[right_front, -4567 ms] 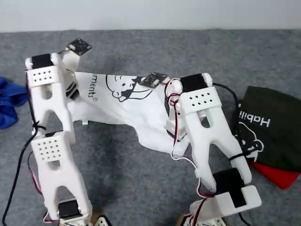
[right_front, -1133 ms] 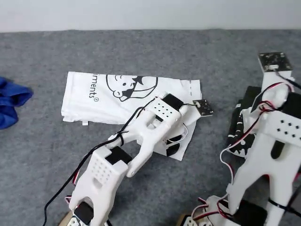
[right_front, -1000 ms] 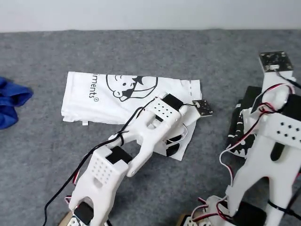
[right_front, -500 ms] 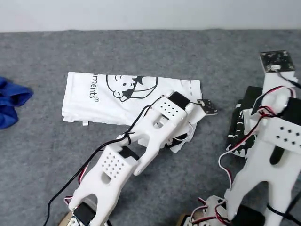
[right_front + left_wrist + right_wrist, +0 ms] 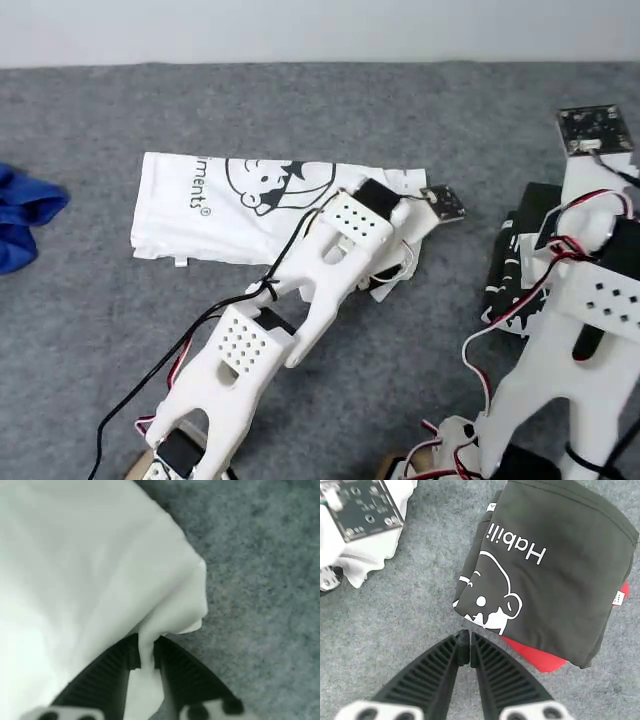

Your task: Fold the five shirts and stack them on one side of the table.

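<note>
A white shirt with a cartoon print lies as a long folded strip across the middle of the grey table. My left gripper is shut on a fold of its white cloth at the strip's near right corner, which is bunched. A folded dark shirt rests on a red shirt at the right side. My right gripper is shut on nothing, hovering over bare table beside that stack. The right arm covers most of the dark shirt in the high view.
A crumpled blue shirt lies at the left edge. The left arm's camera board and the white cloth sit close to the dark stack. Grey table runs bare behind the white shirt.
The left gripper has shut on the white shirt's near right corner and drawn it back toward the strip. Earlier both arms were over the shirt; the right arm now stays over the stack.
</note>
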`<state>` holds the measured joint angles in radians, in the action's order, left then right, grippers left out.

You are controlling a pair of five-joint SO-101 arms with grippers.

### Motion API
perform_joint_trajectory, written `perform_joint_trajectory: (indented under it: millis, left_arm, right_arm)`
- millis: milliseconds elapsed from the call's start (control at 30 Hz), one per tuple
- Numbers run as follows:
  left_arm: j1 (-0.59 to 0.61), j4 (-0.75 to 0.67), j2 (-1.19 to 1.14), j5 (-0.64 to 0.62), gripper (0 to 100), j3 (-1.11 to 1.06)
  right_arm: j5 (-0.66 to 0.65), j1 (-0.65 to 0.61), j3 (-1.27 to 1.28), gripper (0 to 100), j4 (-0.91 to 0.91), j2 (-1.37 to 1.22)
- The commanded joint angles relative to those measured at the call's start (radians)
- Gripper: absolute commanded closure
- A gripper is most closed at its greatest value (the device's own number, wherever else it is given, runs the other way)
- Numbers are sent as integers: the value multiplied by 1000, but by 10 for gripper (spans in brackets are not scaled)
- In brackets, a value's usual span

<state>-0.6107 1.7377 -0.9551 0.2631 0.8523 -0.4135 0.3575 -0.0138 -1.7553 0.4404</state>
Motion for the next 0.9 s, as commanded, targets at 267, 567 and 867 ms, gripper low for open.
perform_joint_trajectory:
  millis: [267, 567, 867]
  left_arm:
    - [68, -43, 78, 0, 994, 147]
    - [84, -75, 75, 2, 994, 260]
    - [87, -155, 66, 0, 983, 260]
  right_arm:
    - [8, 13, -8, 990, -41, 27]
    - [8, 13, -5, 990, -39, 27]
    - [8, 13, 97, 990, -39, 38]
